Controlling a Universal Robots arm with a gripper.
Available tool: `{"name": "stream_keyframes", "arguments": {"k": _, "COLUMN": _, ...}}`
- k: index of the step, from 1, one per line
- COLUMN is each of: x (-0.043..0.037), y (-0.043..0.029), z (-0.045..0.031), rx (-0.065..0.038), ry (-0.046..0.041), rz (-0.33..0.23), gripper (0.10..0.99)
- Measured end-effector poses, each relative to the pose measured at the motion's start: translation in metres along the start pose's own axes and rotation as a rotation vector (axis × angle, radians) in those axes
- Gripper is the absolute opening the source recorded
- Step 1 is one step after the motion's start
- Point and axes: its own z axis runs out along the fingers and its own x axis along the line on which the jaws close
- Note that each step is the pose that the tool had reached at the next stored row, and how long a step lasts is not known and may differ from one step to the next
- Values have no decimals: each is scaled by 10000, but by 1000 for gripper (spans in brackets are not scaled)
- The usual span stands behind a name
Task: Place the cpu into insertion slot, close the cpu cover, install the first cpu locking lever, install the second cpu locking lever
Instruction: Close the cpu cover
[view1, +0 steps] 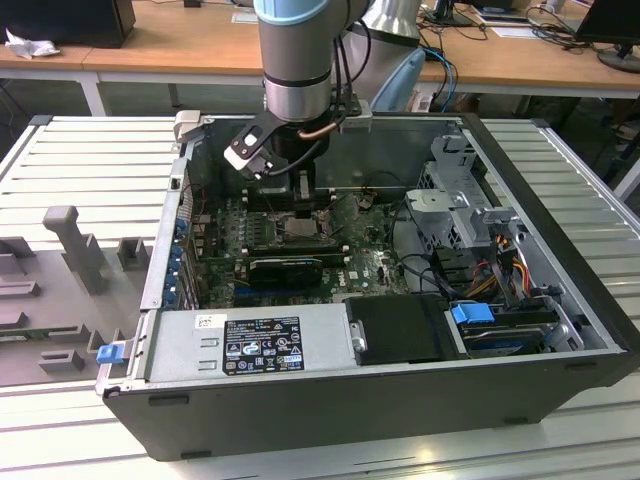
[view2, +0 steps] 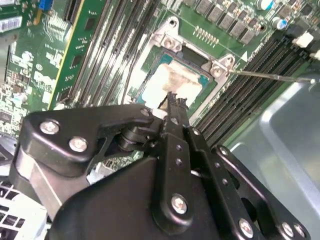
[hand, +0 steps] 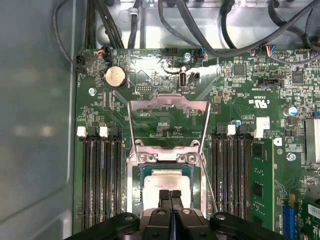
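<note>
Cpu (hand: 170, 179) lies just under the hand (hand: 170, 194), whose two slim black fingers are pressed flat together with nothing between them. Their blunt tips hang over the chip's near edge. In the second wrist view the hand (view2: 172, 100) shows matte black linkage plates studded with bright screw heads. There the cpu (view2: 176, 80) is a flat square with a pale, smeared grey metal top.

The chip is seated level in the insertion slot (hand: 142, 175), a square black socket with a dull silver rim. The cpu cover (hand: 169, 102) is swung open away from the socket on its hinged edge. It is a thin grey metal frame, and green board shows through its wide window. A thin bright wire lever (view2: 270, 76) runs out from one socket corner.

Long black memory slots (hand: 102, 180) with white end clips flank the socket on both sides. A round silver coin battery (hand: 114, 76) sits near a corner of the green motherboard (hand: 240, 100).

In the exterior view the hand (view1: 303, 205) reaches down toward the far wall of the open computer case (view1: 560, 300). The case rests on a ribbed grey metal surface (view1: 90, 160).
</note>
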Motion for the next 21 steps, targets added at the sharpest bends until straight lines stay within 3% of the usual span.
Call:
{"name": "stream_keyframes", "arguments": {"k": 2, "x": -1, "y": 30, "z": 2, "rx": 0, "ry": -1, "rz": 1, "gripper": 106}}
{"name": "stream_keyframes", "arguments": {"k": 9, "x": 2, "y": 42, "z": -146, "rx": -1, "ry": -29, "rz": -1, "gripper": 106}}
{"name": "stream_keyframes", "arguments": {"k": 13, "x": -2, "y": 46, "z": -156, "rx": 2, "ry": -30, "rz": -2, "gripper": 106}}
{"name": "stream_keyframes", "arguments": {"k": 17, "x": -9, "y": 109, "z": -152, "rx": 75, "ry": -23, "rz": 0, "gripper": 106}}
{"name": "stream_keyframes", "arguments": {"k": 19, "x": -8, "y": 135, "z": -306, "rx": 100, "ry": -22, "rz": 0, "gripper": 106}}
{"name": "stream_keyframes", "arguments": {"k": 21, "x": -11, "y": 172, "z": -300, "rx": 100, "ry": -31, "rz": 8, "gripper": 106}}
